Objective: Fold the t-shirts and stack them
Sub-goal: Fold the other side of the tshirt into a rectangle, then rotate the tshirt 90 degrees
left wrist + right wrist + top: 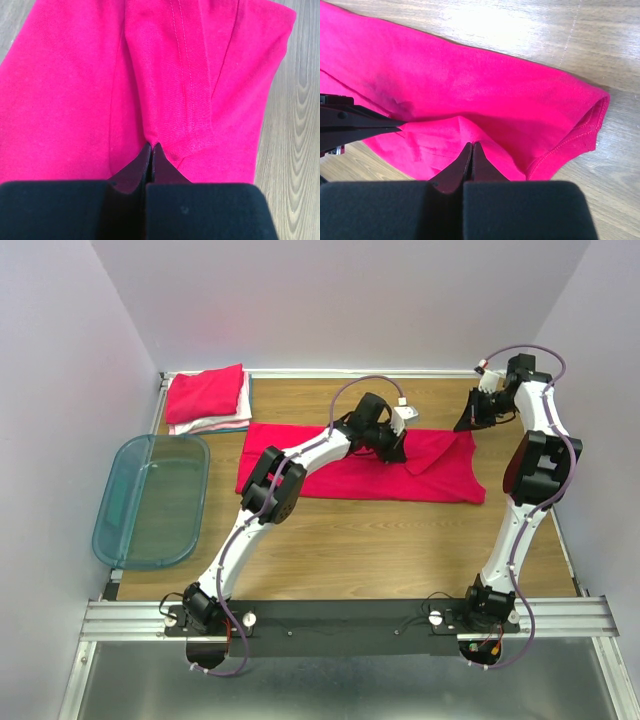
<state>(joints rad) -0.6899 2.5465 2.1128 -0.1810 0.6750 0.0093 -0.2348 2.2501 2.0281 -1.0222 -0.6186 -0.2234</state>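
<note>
Wood table (400,530): left pincer (151,147), right pincer (471,145) each pinching red t-shirt (440,480).

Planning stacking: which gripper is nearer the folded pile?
Left. The left gripper is on the spread t-shirt, right of the folded pile; the right gripper is farther right, at its corner.

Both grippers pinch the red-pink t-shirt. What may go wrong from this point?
1. The left gripper and right gripper each hold only a thin pinch of the t-shirt at the fingertips; it may slip when lifted.
2. The grippers work near each other, so they might collide during folding.
</note>
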